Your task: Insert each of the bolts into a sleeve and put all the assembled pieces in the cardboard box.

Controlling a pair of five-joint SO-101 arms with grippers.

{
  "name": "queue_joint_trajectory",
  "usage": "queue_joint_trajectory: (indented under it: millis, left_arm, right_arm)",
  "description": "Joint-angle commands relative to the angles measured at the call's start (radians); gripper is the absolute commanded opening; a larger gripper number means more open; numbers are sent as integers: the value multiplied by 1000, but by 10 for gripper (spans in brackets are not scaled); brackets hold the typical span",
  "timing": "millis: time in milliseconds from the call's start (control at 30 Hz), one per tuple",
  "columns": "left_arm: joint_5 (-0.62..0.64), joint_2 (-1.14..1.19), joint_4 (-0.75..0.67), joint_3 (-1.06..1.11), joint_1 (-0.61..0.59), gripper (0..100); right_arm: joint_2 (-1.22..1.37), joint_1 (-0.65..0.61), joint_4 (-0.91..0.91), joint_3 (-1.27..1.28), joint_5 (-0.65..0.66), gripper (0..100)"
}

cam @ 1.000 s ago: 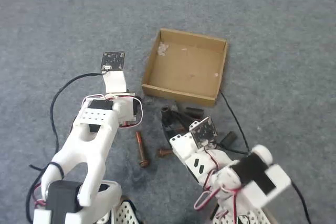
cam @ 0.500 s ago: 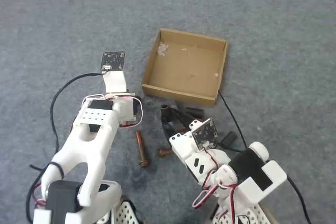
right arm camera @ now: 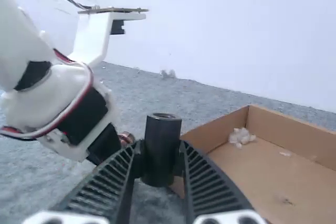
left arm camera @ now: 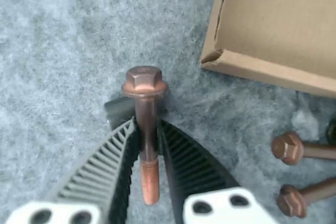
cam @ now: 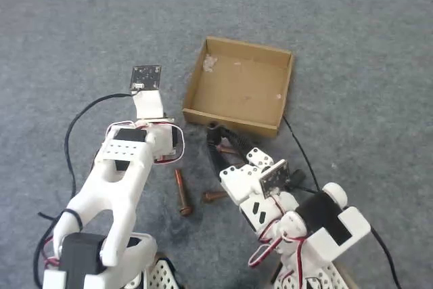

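Right arm swung up within last second: right claw (right arm camera: 159, 153), clamped on black sleeve (right arm camera: 163, 129), lifted it off desk (cam: 352, 65) toward left claw (left arm camera: 145, 129), unmoved, pinching bolt (left arm camera: 145, 85) by shank; insertion looks next

Cardboard box (cam: 233, 122): white scrap (cam: 210, 63) in far corner, no assembled piece yet

Spare bolts (cam: 180, 192) loose on desk

I see a copper-brown bolt (left arm camera: 144, 124), a black sleeve (right arm camera: 161, 145), a tan cardboard box (cam: 230, 121), and a mottled grey table (cam: 81, 38).
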Motion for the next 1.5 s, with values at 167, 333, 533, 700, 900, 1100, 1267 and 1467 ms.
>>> queue_joint_trajectory:
  millis: [167, 333, 533, 700, 900, 1100, 1267, 1467]
  left_arm:
    - [-9, -61, -34, -15, 6, 12]
    - [-6, -61, -78, -10, 8, 12]
    - [-3, -63, -78, -15, 86, 12]
    - [-2, -100, -74, -35, 95, 12]
    - [-2, -345, -75, 35, 101, 12]
    - [5, -569, -74, 133, 133, 12]
    - [132, -720, -78, 171, 137, 12]
    - [238, -896, -112, 260, 198, 12]
  right_arm:
    - [-53, 22, -24, 18, -12, 6]
    - [-53, 22, -19, 18, -12, 6]
    - [-56, -24, 87, 17, -49, 6]
    - [-51, -42, 148, -2, -52, 6]
    - [-50, -45, 157, -6, -52, 6]
    - [-50, -42, 157, -6, -52, 6]
    - [-50, -45, 157, -5, -52, 6]
    - [-50, -45, 157, -6, -52, 6]
